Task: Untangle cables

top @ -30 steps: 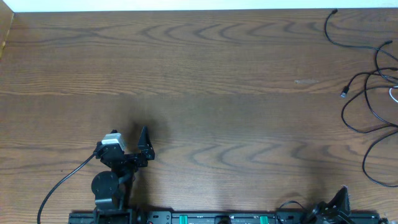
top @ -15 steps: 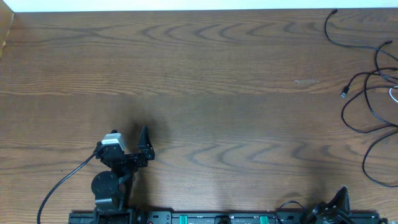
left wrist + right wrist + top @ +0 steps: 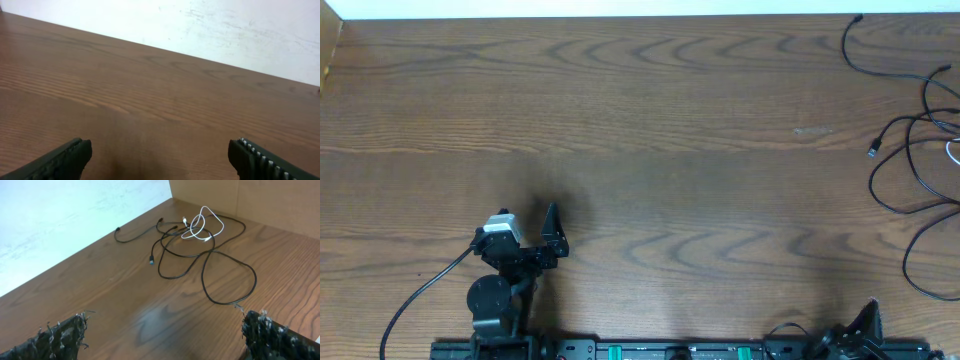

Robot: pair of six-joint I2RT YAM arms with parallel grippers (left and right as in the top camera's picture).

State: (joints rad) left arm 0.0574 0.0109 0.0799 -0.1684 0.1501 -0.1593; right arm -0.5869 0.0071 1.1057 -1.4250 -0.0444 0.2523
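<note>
Cables: black cords and one white, loosely tangled on the table, far right.
Left gripper: wide open, empty, near left.
Right gripper: wide open, empty, near right.

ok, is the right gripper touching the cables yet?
Apart. The right wrist view shows the right gripper open over bare table, with the cables lying well ahead of its fingertips and a clear gap between them.

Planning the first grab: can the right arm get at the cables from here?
Probably yes: only bare table lies between the open right fingers and the cables ahead.
</note>
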